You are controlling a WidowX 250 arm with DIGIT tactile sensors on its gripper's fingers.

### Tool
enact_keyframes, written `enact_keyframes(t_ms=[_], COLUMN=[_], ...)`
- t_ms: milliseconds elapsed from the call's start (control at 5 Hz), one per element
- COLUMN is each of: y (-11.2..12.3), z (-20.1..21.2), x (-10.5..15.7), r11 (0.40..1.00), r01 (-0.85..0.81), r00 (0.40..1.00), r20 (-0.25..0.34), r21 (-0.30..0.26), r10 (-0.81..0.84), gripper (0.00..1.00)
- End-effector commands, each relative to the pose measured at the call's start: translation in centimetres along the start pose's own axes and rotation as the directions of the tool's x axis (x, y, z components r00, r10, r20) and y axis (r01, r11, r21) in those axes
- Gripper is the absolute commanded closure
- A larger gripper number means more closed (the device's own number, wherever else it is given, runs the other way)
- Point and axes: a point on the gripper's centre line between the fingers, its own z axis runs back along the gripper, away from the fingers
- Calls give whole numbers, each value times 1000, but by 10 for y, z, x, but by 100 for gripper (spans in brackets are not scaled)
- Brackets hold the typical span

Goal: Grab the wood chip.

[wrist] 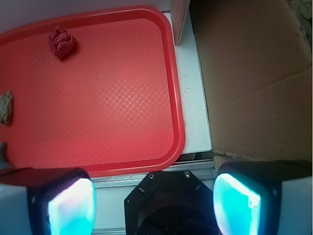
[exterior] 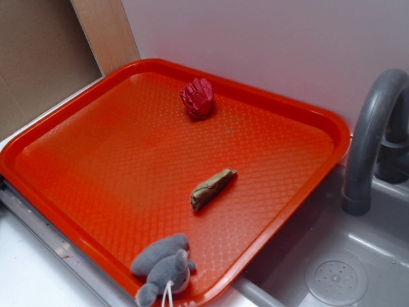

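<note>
3 things lie on the orange tray [exterior: 96, 166] in the exterior view: the wood chip [exterior: 212, 188], a red crumpled ball [exterior: 197, 97] and a grey plush toy [exterior: 163, 267]. Tan-brown, rough and wedge-shaped, the chip rests flat right of the tray's middle, well apart from both. A grey faucet [exterior: 370, 141] stands beside the tray.

From the wrist view, the gripper [wrist: 152, 205] is spread wide, holding nothing, above the tray's edge; the chip [wrist: 6, 107] shows at the left border.
</note>
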Motion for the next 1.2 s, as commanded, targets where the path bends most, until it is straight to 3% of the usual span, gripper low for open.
enact_keyframes(t_ms=[0, 600, 800, 1000], y=[0, -96, -145, -185], z=[0, -21, -37, -48], x=[0, 6, 17, 37], r11=[1000, 992, 983, 979], r01=[0, 36, -24, 4], r00=[1000, 994, 997, 998], r20=[0, 104, 73, 67], r21=[0, -124, -184, -204], r10=[0, -23, 38, 10], gripper=[0, 0, 0, 0])
